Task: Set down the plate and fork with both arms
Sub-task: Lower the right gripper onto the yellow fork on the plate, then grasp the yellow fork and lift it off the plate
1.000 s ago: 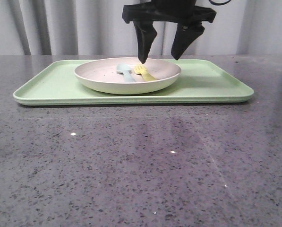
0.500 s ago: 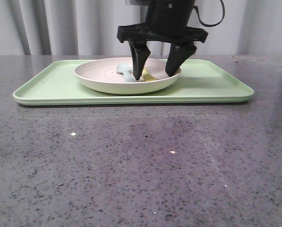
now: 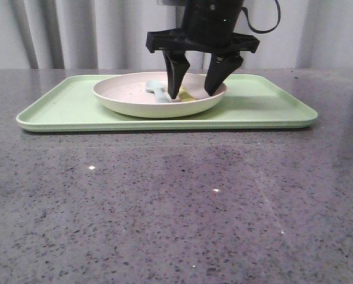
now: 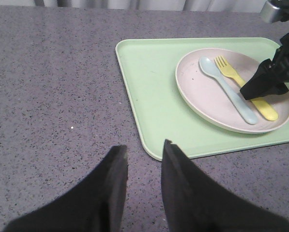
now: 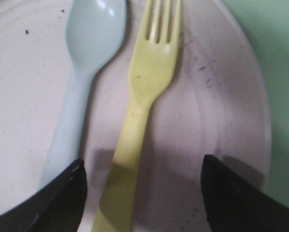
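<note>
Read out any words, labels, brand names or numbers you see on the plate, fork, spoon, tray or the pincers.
None: no readable text in any view.
The fork shows a faint embossed mark on its neck, too blurred to read.
The plate, light blue spoon, green tray and right pincer are all unmarked.

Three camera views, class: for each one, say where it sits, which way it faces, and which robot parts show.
Front view: low, facing forward over the table; right gripper straddles the fork in the plate.
Left wrist view: on the left arm, looking down at the green tray; left gripper shows.
Right wrist view: close above the fork, both fingertips visible.
All three share plate and fork.
</note>
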